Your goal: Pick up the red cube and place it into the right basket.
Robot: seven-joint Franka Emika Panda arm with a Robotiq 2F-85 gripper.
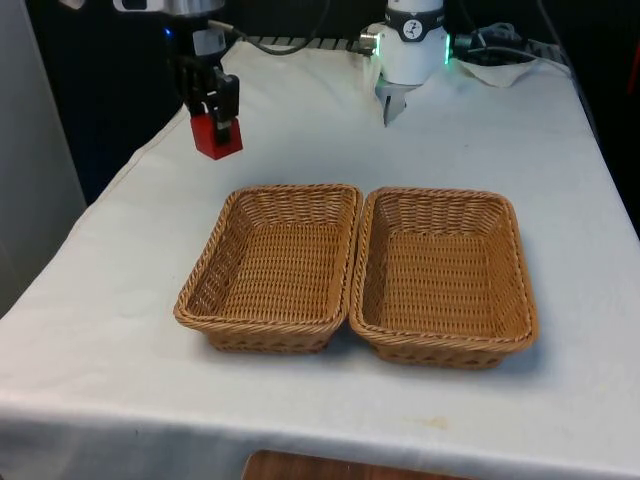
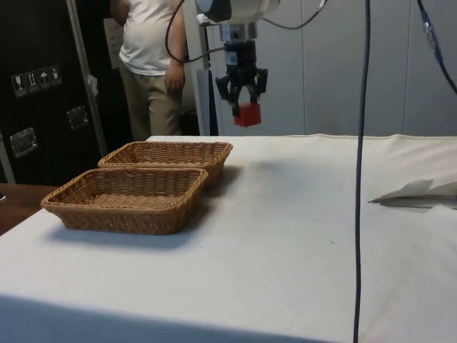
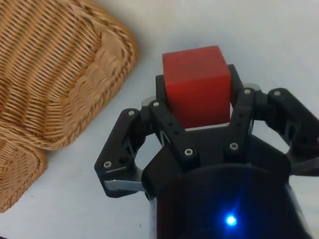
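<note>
My gripper [image 1: 219, 128] is shut on the red cube [image 1: 217, 137] and holds it in the air, beyond the far left corner of the two baskets as the front view has them. The side view puts the cube [image 2: 247, 114] well above the cloth, past the baskets' far end. In the wrist view the black fingers [image 3: 164, 117] clamp the cube [image 3: 197, 84] from both sides. Two brown wicker baskets sit side by side mid-table: the left basket [image 1: 205, 276] and the right basket [image 1: 515, 265]. Both have nothing in them.
A person [image 2: 153, 64] in a white shirt stands behind the table in the side view. A crumpled white paper [image 2: 421, 194] lies on the cloth near the robot's base. A hanging black cable [image 2: 360, 171] crosses the side view. Open cloth surrounds the baskets.
</note>
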